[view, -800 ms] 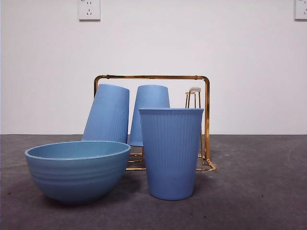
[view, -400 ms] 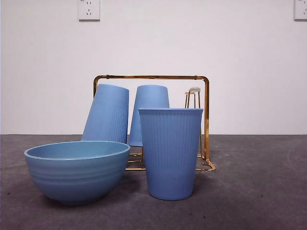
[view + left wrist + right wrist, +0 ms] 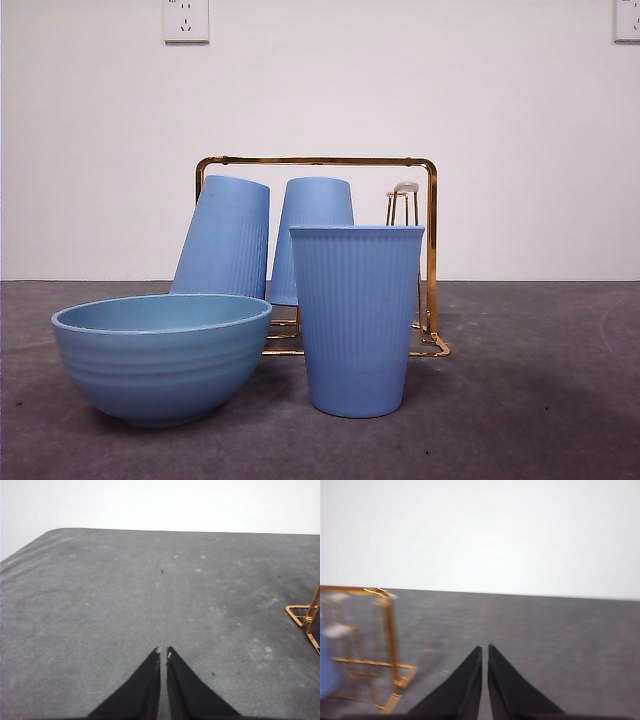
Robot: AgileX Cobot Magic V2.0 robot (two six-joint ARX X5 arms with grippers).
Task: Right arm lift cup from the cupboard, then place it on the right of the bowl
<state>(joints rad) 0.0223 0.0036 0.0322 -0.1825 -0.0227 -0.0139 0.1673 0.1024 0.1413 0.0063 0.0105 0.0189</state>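
Note:
A blue ribbed cup (image 3: 357,318) stands upright on the grey table, right of the wide light-blue bowl (image 3: 162,355) and apart from it. Behind them the gold wire cupboard (image 3: 431,250) holds two more blue cups upside down, one tilted (image 3: 224,238) and one straight (image 3: 313,205); its right peg (image 3: 403,200) is bare. Neither arm shows in the front view. My right gripper (image 3: 484,649) is shut and empty above the table, with the cupboard's end (image 3: 390,640) beside it. My left gripper (image 3: 163,651) is shut and empty, with a cupboard corner (image 3: 304,620) at the edge of its view.
The grey table surface (image 3: 540,400) runs back to a white wall with two sockets, one at the upper left (image 3: 186,20) and one at the upper right (image 3: 627,20). The table's rounded far corner (image 3: 55,531) shows in the left wrist view.

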